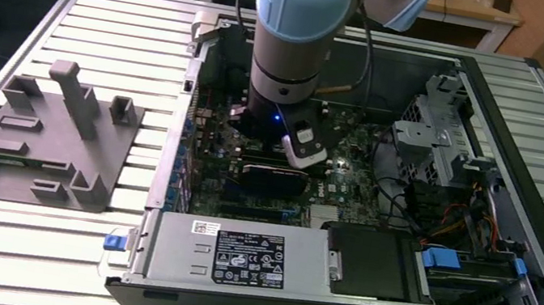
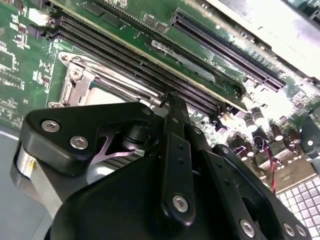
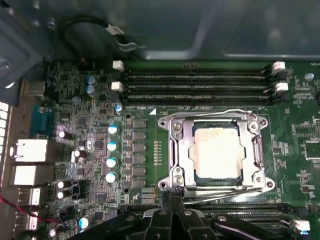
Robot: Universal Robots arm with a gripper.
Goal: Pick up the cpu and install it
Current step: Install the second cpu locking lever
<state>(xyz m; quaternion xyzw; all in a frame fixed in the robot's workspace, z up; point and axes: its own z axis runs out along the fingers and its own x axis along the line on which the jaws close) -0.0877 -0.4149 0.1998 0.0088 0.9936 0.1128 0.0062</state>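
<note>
Gripper (image 3: 172, 210) linkage sits closest to the lens in both wrist views, black fingers (image 2: 176, 150) drawn narrow together, nothing held between them. Arm is down inside the computer case (image 1: 520, 241) in the exterior view, above the motherboard (image 3: 90, 150). Cpu (image 3: 217, 152) lies flat in the socket (image 3: 172, 150), pale top up, metal frame around it, lever wire along its edge. In the first wrist view the chip is at about 1 o'clock from the fingertips, near but apart. Chip is square, no long axis. Grey block (image 1: 39, 140) with posts rests on the table at 9 o'clock of the case. Placement looks already done, judging by the seating.
</note>
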